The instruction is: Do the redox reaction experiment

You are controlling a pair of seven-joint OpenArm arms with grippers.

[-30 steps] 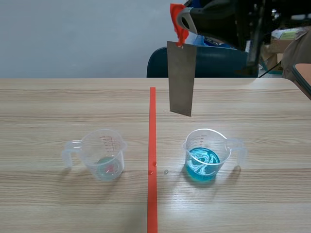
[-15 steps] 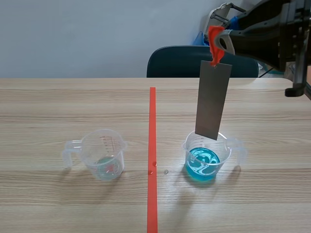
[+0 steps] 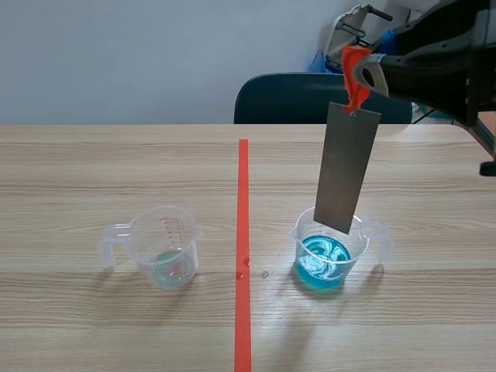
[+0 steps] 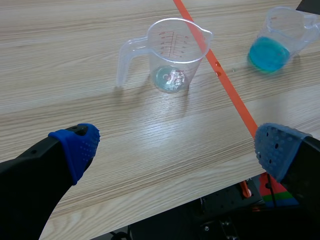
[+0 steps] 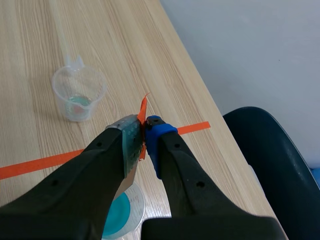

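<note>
A grey metal strip [image 3: 346,167] with an orange tab hangs from my right gripper [image 3: 355,77], which is shut on its top end. Its lower end hovers over the rim of the clear cup of blue liquid [image 3: 328,249], right of the orange tape line. In the right wrist view the strip [image 5: 131,141] sits pinched between the fingers, with the blue cup [image 5: 120,216] below. A second clear cup [image 3: 164,246] holding a little pale liquid stands left of the line. My left gripper [image 4: 177,145] is open, low over the near table edge, with the pale cup [image 4: 172,55] ahead of it.
A dark blue chair [image 3: 318,98] stands behind the far table edge. Boxes and gear sit at the back right. A small drop or speck [image 3: 264,273] lies beside the tape line [image 3: 242,248].
My right arm has swung the metal strip from just right of the tape line further right and lower, so its lower end now hangs over the blue cup.
</note>
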